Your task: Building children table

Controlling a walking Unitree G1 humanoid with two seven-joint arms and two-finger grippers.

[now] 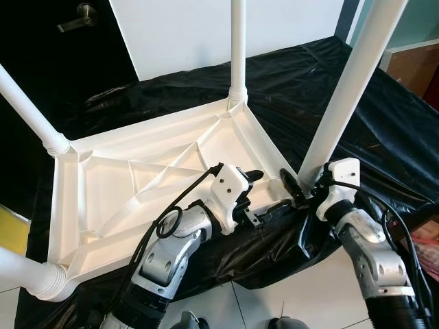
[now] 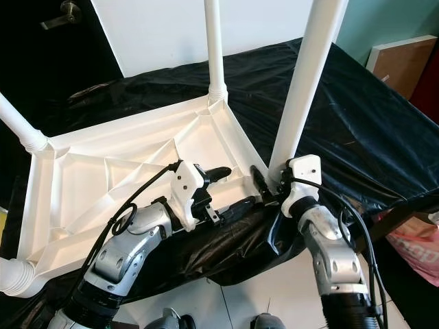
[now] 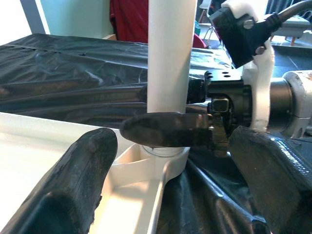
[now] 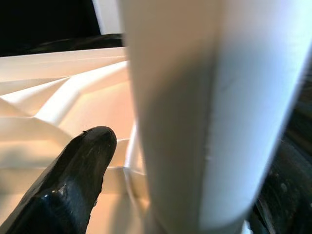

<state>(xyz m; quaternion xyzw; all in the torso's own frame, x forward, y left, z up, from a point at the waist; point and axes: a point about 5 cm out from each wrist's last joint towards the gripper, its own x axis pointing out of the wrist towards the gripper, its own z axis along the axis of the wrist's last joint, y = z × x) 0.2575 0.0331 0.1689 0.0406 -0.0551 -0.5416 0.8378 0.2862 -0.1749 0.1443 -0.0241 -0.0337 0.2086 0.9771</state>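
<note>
Left eye view
Tabletop: a white tabletop [image 1: 123, 199] is laid upside down on a black sheet [image 1: 329, 89], ribs facing up.
Legs: four white legs are seen standing up from the corners; the far leg [image 1: 238, 48] is upright, the near-right leg [image 1: 350, 89] is tilted slightly, and two more are seated at the left corners [image 1: 27, 110] [image 1: 24, 274].
Left gripper: the left gripper [image 1: 264, 199] is placed at the near edge of the tabletop, just beside the near-right corner; its fingers are spread apart.
Right gripper: the right gripper [image 1: 296, 186] is set against the foot of the near-right leg.
Floor: white tiles [image 1: 288, 301] are seen below the sheet's edge.

Right eye view
Scene: the same layout is shown; the right gripper [image 2: 264, 179] is seen at the base of the near-right leg [image 2: 305, 75], with the left gripper [image 2: 230, 192] just beside it on the tabletop rim [image 2: 137, 185].
Door: a dark door with a lever handle [image 2: 60, 14] is noted behind the table.

Left wrist view
Fingers: two black fingers [image 3: 73, 185] are held wide apart, nothing between them touched.
Leg: the leg [image 3: 170, 63] is seen upright in its corner socket, with a finger of the right gripper [image 3: 165, 129] lying across its base.

Right wrist view
Leg: the leg [image 4: 204, 112] is seen very close, between the two black fingers [image 4: 73, 180].
Grip: one finger is seen on each side of the leg; contact cannot be told.
</note>
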